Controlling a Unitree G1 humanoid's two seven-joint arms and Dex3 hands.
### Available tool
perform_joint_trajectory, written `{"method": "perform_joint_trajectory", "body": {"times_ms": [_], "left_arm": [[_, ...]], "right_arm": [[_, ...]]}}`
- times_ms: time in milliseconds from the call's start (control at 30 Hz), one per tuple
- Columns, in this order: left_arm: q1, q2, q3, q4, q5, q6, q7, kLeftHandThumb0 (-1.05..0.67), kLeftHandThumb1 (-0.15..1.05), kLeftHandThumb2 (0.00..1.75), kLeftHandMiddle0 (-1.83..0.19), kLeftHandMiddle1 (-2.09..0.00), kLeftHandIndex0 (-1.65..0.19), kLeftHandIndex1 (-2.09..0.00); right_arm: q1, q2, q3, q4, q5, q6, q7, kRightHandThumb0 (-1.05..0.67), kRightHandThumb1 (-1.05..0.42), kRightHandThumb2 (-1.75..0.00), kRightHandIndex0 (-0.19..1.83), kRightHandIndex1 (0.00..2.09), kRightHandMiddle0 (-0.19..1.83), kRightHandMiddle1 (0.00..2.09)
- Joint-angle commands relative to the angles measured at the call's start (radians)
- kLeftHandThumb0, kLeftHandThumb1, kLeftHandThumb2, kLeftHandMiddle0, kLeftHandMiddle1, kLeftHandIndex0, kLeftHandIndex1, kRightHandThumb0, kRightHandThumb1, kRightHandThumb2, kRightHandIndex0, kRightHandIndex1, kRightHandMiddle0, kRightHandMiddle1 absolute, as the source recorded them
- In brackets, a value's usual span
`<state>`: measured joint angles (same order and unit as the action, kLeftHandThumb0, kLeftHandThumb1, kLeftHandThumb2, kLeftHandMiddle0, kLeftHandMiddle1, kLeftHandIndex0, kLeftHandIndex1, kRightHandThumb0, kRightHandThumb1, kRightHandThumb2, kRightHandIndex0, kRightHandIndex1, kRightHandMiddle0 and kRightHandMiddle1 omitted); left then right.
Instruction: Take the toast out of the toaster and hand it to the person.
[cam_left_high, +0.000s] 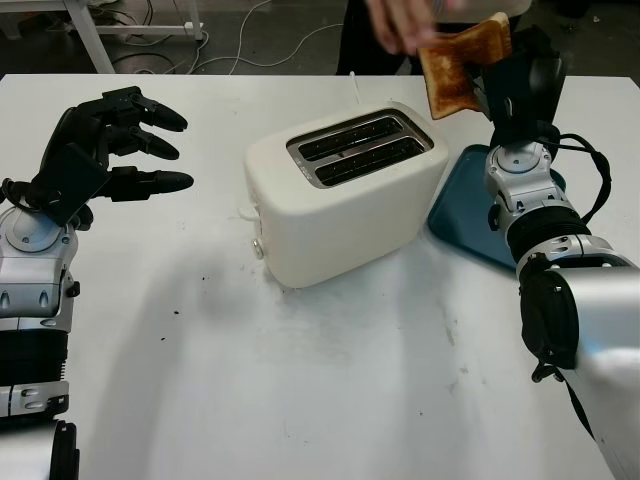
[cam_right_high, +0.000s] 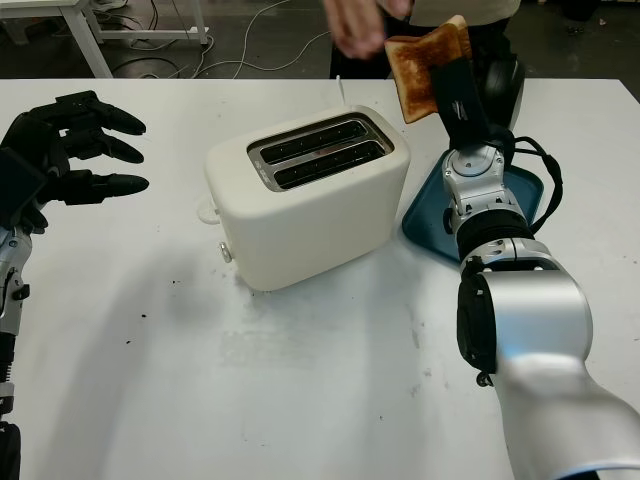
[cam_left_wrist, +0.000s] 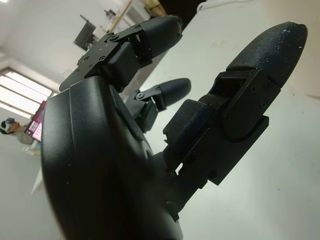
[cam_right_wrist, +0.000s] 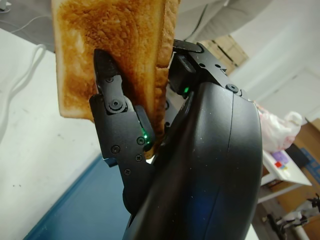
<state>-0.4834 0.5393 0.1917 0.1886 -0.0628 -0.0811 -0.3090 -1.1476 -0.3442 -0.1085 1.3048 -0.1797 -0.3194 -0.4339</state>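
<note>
The browned square slice of toast (cam_left_high: 463, 68) is pinched upright in the black right hand (cam_left_high: 520, 75), raised beyond the cream two-slot toaster (cam_left_high: 345, 195) toward the person's hand (cam_left_high: 400, 25). It looks light, stiff and crumbly — best taken by its free upper edge, gently. The black left hand (cam_left_high: 105, 150) is open above the white tabletop (cam_left_high: 300, 380).

White desk (cam_left_high: 330, 390) spanning most of the frame. At centre, a cream two-slot toaster (cam_left_high: 345, 195) stands on it, set at an angle, both slots unfilled. At right, just beside the toaster, a dark blue tray (cam_left_high: 465, 205) lies flat. Small dark crumbs (cam_left_high: 205, 279) dot the desk at lower left of the toaster.
</note>
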Motion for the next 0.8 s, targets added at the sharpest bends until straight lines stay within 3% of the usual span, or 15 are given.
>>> {"method": "perform_joint_trajectory", "body": {"times_ms": [0,767], "left_arm": [[0.007,0.003,-0.005,-0.004,0.019,0.002,0.007,-1.05,0.54,0.00,-0.68,-0.99,-0.66,-0.91],[0.011,0.000,-0.001,-0.008,0.013,0.006,0.007,-1.05,0.54,0.00,-0.68,-0.99,-0.65,-0.92]], "right_arm": [[0.001,0.006,-0.008,0.000,0.011,-0.025,0.011,-0.13,-0.92,-0.14,0.92,1.75,0.72,1.74],[0.007,0.002,0.024,0.002,-0.015,-0.034,-0.008,-0.16,-0.92,-0.14,0.99,1.75,0.77,1.75]]}}
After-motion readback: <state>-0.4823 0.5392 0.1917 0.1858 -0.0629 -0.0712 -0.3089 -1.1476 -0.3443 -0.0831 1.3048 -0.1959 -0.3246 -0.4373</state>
